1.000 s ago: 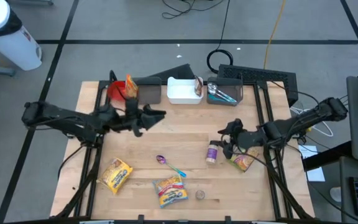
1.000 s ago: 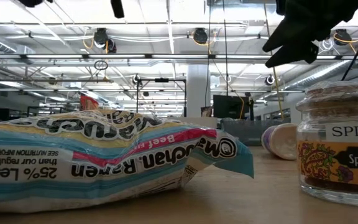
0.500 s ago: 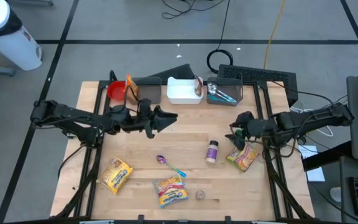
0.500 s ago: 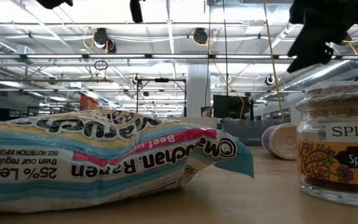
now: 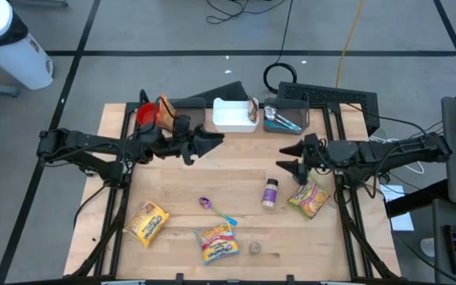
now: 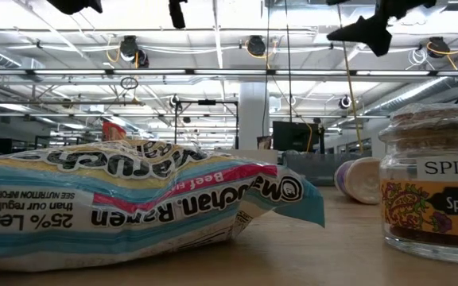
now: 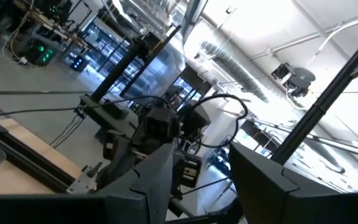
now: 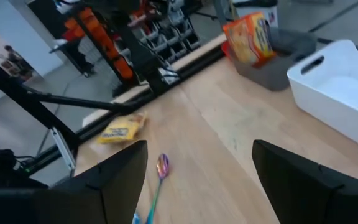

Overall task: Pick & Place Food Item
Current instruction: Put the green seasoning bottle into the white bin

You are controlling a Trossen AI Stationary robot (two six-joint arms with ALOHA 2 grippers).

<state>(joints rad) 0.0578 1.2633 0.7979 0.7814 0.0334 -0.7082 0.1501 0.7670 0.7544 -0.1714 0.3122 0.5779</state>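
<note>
Ramen packet [image 5: 310, 199], a crinkled yellow and pink pouch, lies flat on the tabletop [image 5: 236, 178] near its right edge, just beside the spice jar [image 5: 270, 192] lying on its side. Right hand [image 5: 290, 156] hangs above the wood with both fingers spread and nothing between them; the packet lies close below it, apart from the fingers. Left hand [image 5: 210, 140] hovers in front of the white bin [image 5: 232, 115], fingers parted and empty, well apart from the packet.
</note>
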